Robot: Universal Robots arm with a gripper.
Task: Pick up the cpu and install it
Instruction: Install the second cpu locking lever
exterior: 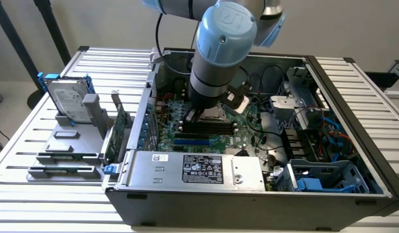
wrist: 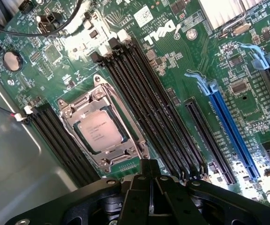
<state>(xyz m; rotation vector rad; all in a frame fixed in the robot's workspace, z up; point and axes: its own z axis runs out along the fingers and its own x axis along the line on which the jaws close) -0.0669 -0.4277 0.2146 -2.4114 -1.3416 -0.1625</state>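
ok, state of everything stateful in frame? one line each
cpu: seated in the socket, silver top up, not held
socket frame: around the cpu, load plate closed down on the chip
gripper: shut, empty, above the board beside the socket
memory slots: empty
PC case: side off, interior exposed
hard drive: upright in the grey holder

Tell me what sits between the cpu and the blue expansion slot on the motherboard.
In the wrist view, a bank of long black memory slots runs between the cpu in its socket and the blue expansion slot, plus one shorter black slot.
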